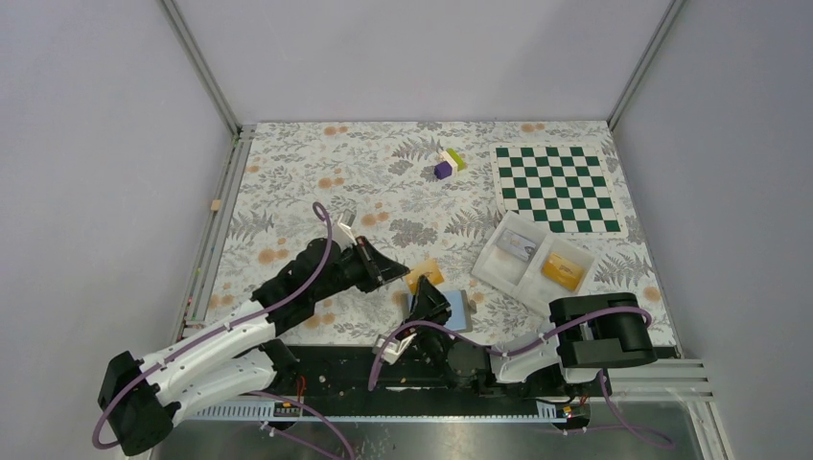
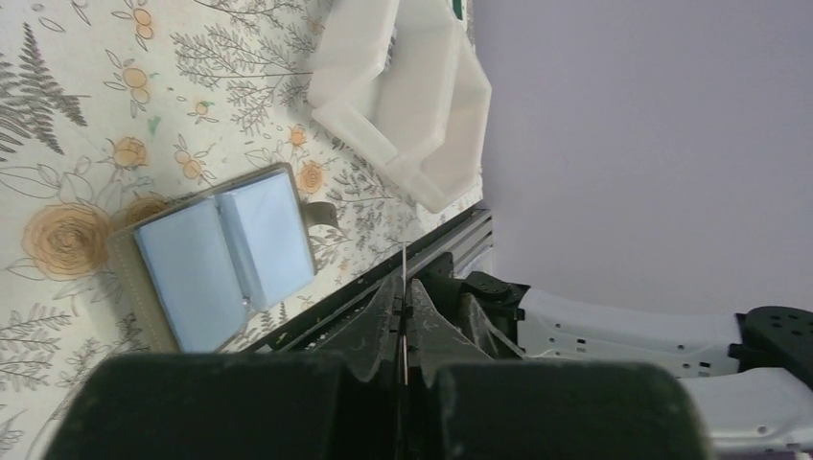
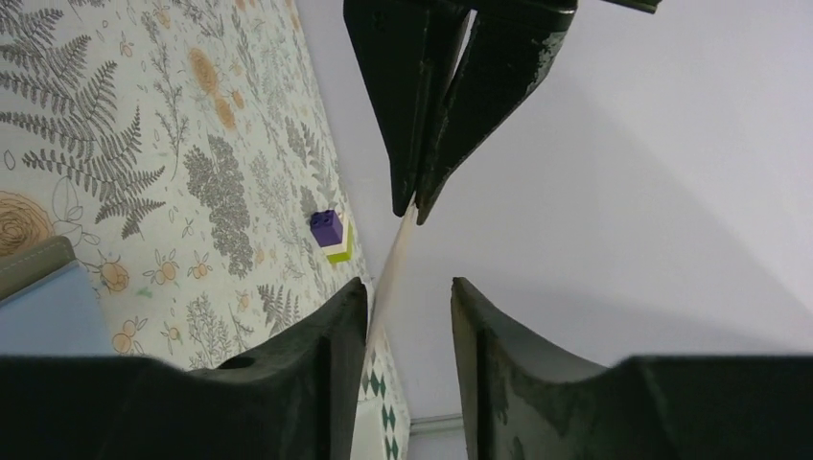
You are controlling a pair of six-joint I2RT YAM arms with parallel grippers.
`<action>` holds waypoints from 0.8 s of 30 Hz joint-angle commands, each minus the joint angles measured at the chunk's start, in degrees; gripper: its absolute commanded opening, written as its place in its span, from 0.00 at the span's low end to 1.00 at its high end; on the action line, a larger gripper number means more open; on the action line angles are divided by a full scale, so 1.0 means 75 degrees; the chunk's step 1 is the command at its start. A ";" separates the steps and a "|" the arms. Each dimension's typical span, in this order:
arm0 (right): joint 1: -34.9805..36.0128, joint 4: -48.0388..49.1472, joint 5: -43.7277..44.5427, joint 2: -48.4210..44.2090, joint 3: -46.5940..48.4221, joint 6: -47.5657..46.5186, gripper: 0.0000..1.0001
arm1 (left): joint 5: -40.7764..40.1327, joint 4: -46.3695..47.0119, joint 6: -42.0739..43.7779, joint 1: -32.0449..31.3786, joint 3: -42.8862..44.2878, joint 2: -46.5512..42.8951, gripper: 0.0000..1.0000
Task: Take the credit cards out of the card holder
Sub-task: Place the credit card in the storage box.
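fingers of my right gripper [image 3: 409, 287] spread, hovering at the open card holder [image 2: 225, 254], which lies flat on the floral mat [image 1: 288, 182]. just beyond, my left gripper [image 2: 404, 287] pinches one credit card [image 1: 426, 276] edge-on, its free end between the right fingers. white tray [image 1: 493, 264] farther off.

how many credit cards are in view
3. One card is pinched in the left gripper near the card holder; a grey card and an orange card lie in the white tray, one per compartment. More may be hidden inside the holder.
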 commanded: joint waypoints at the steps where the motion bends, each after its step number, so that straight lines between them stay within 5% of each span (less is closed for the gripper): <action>1: 0.0057 0.0657 0.0216 -0.0211 0.0023 0.0986 0.52 | -0.0050 -0.0053 0.0826 0.0205 0.0465 -0.0026 0.00; 6: 0.0061 -0.0823 0.0414 -0.1029 -0.0226 0.2955 0.69 | 0.0367 -0.0509 0.1423 0.0884 0.0928 0.0083 0.00; 11: -0.0136 -0.5722 -0.0581 -0.3301 0.0081 0.6888 0.70 | 0.0564 -0.0924 0.2110 0.1643 0.1143 0.0106 0.00; 15: -0.1465 -0.8907 -0.3171 -0.5490 0.0429 1.0232 0.67 | 0.0833 -0.0920 0.2545 0.2021 0.1043 -0.0222 0.00; 18: -0.2824 -1.0072 -0.5173 -0.6684 0.0654 1.2085 0.68 | 0.1481 -0.0611 0.2911 0.2089 0.0922 -0.0500 0.00; 24: -0.5215 -1.1975 -0.8745 -0.6714 0.2038 1.4259 0.67 | 0.3237 0.0253 0.2978 0.2090 0.0557 -0.0549 0.00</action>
